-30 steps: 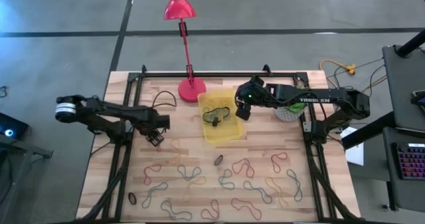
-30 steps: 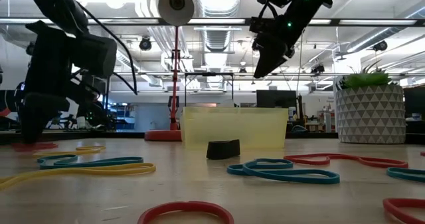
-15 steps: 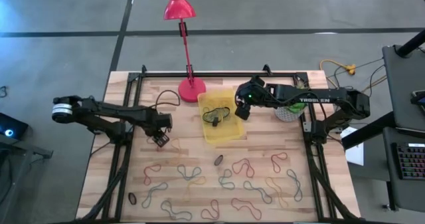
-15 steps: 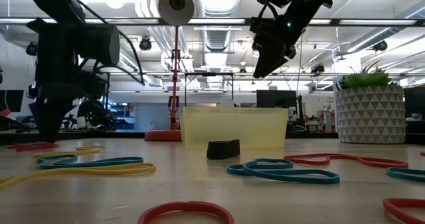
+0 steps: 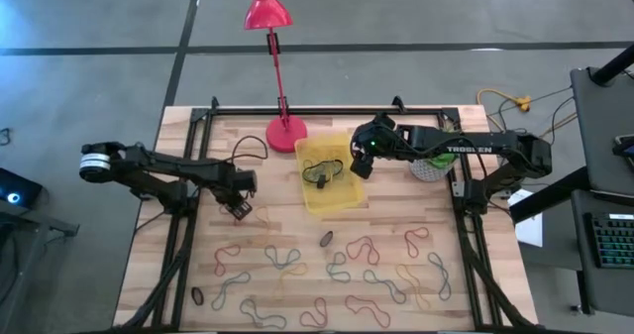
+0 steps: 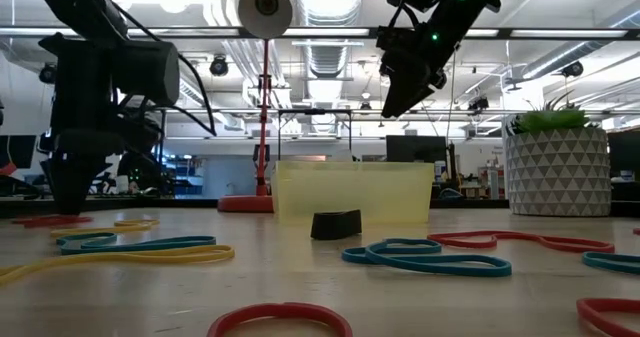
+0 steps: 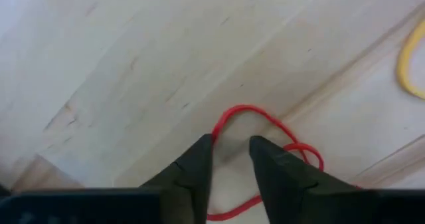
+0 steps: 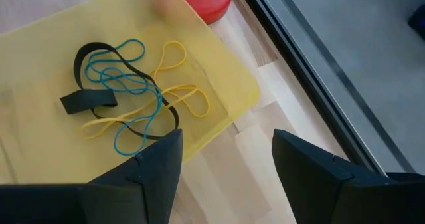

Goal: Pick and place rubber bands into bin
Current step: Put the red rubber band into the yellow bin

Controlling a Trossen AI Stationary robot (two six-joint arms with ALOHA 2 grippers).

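Lying scattered over the near half of the table point(image 5: 178, 146) are loose bands point(image 5: 362, 250) in red, blue, green, yellow and black, well apart from the bin point(image 5: 337, 197). In the low view a red loop point(image 6: 280, 319) lies nearest, then a long yellow one point(image 6: 110, 260) and a blue one point(image 6: 135, 244) to the left, and a blue band point(image 6: 430, 259) and a red one point(image 6: 510, 241) to the right. A short black band point(image 6: 335, 224) stands just in front of the bin.

On the left, the left gripper point(image 5: 238, 209) is down at the tabletop. Its wrist view shows the fingers point(image 7: 194, 174) close together with a narrow gap, the tips set over the curve of a red band point(image 7: 262, 121) lying flat on the wood; whether they pinch it I cannot tell. A yellow band point(image 7: 406, 64) lies nearby.

Farther back, mid-table, the bin holds blue point(image 8: 126, 84), yellow point(image 8: 176, 94) and black point(image 8: 89, 101) bands in a tangle. The right gripper point(image 5: 361, 166) hangs above the bin's right edge, fingers point(image 8: 156, 167) spread wide and holding nothing.

Beyond the bin stands a red lamp point(image 5: 285, 133), and at the far right a white pot point(image 6: 556, 172) with a plant.
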